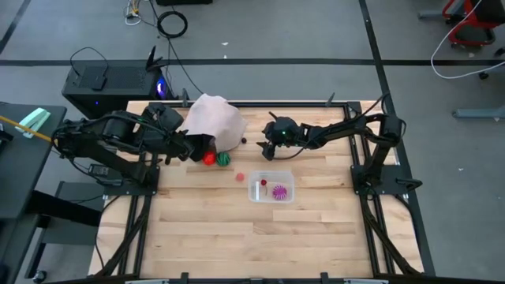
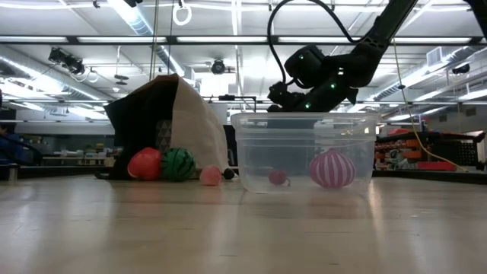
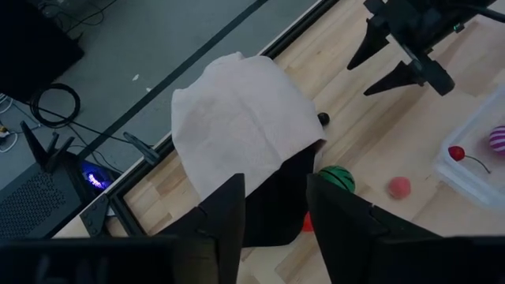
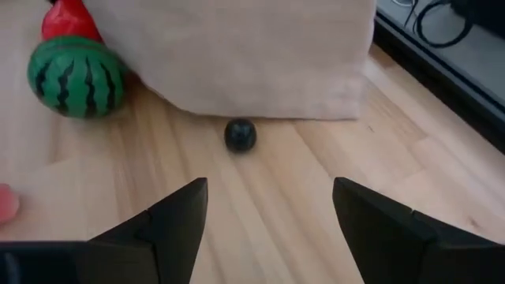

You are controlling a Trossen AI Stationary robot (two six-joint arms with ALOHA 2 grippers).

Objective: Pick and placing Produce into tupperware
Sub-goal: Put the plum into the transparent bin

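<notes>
Two grippers are mine. My right gripper point(image 1: 268, 150) hangs above the table with its fingers point(image 4: 170, 217) spread wide apart and nothing between them. Just ahead of those fingertips lies a small dark ball point(image 4: 240, 135), touching the table and sitting right at the edge of the pale bag point(image 1: 215, 120). Farther off, ahead and to one side of this gripper, a striped green melon point(image 4: 75, 76) rests at the bag's mouth with a red fruit point(image 4: 69, 20) against it, and a small pink piece point(image 1: 240, 177) lies alone on the wood between the bag and the tub point(image 1: 289, 186). The tub sits behind my right gripper, toward the table's near edge; inside it are a round pink-and-white striped fruit point(image 1: 278, 191) and a small dark red cherry point(image 1: 263, 183), apart from each other.

My left gripper point(image 1: 203, 147) hangs high above the bag's dark opening, its fingers point(image 3: 225, 217) partly apart with nothing between them. The melon and red fruit lie far below this gripper's tips.
</notes>
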